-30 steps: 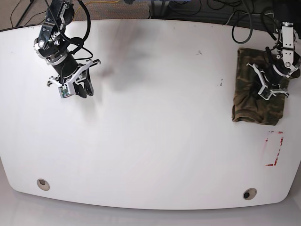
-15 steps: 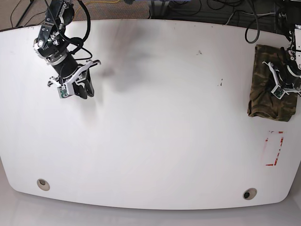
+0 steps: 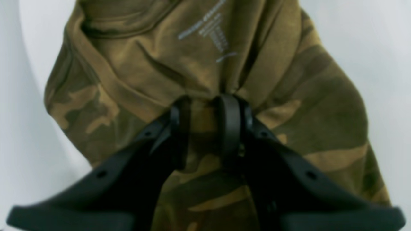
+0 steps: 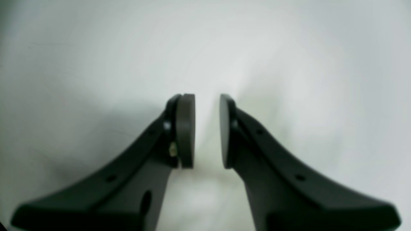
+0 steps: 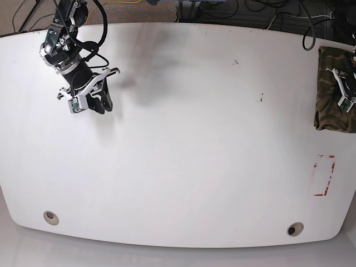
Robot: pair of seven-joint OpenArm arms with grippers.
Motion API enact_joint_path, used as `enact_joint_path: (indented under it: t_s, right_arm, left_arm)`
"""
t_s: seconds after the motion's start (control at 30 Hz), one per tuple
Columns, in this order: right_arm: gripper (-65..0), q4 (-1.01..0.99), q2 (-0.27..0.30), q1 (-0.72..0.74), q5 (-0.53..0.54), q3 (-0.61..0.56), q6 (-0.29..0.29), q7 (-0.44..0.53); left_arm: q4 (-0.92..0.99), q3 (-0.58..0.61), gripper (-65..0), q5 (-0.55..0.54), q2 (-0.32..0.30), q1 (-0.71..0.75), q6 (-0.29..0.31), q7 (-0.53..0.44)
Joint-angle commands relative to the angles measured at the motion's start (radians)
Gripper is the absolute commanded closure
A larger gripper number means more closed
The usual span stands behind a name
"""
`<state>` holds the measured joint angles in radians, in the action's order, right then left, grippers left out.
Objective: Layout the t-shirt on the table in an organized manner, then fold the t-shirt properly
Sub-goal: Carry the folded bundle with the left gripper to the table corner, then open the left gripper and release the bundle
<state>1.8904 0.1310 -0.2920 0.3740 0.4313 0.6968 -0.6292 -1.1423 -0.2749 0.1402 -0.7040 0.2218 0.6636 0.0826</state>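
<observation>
- Shirt (image 5: 334, 89) bunched in a folded bundle at the table's (image 5: 183, 144) far right edge in base view, partly cut off by the frame.
- Left gripper (image 3: 205, 128) clamped on a pinch of shirt (image 3: 205, 73); cloth sits between the two pads, fabric puckers toward the grip.
- Left wrist view: camo cloth fills most of the frame, grey printed label text near top centre, too blurred to read; white table shows on both sides.
- In base view the left gripper (image 5: 346, 92) sits on top of the shirt, at the frame's right edge.
- Right gripper (image 4: 207, 131) has its pads a small way apart, nothing between them; only bare white table beneath.
- Right gripper (image 5: 92, 97) in base view is over the table's upper left, well apart from the shirt, casting a shadow beside it.
- Red-and-white tape mark (image 5: 324, 175) on the table below the shirt, not touching it.
- Two grommet holes near the front edge: left hole (image 5: 50, 217), right hole (image 5: 294, 229).
- Small dark specks (image 5: 236, 62) on the table between the arms.
- Cables (image 5: 245, 11) behind the table's far edge.
</observation>
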Motion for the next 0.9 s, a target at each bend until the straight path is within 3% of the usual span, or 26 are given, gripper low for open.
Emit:
enact_joint_path:
  t_s: [0.0, 0.43, 0.6, 0.73, 0.87]
  right_arm:
    - [-12.4, 0.021, 0.012, 0.006, 0.021, 0.005, 0.001, 0.030]
    - [-12.4, 0.022, 0.023, 0.015, 0.015, 0.004, 0.001, 0.030]
    - [-12.4, 0.042, 0.040, 0.015, -0.062, 0.002, 0.001, 0.035]
    - [-12.2, 0.045, 0.039, 0.018, -0.149, 0.002, 0.001, 0.065]
    - [-12.2, 0.039, 0.017, 0.009, -0.214, 0.005, 0.001, 0.180]
  left_arm:
    - [-0.002, -0.002, -13.9, 0.034, -0.015, 0.003, 0.012, 0.046]
    - [-0.176, -0.045, -13.9, 0.034, -0.023, -0.017, 0.012, 0.046]
    - [-0.287, -0.050, -13.6, 0.031, -0.010, -0.015, 0.006, 0.038]
    - [-0.373, -0.063, -13.5, -0.011, 0.050, -0.019, 0.002, 0.007]
    - [-0.417, -0.105, -13.8, -0.052, 0.136, -0.019, -0.048, -0.068]
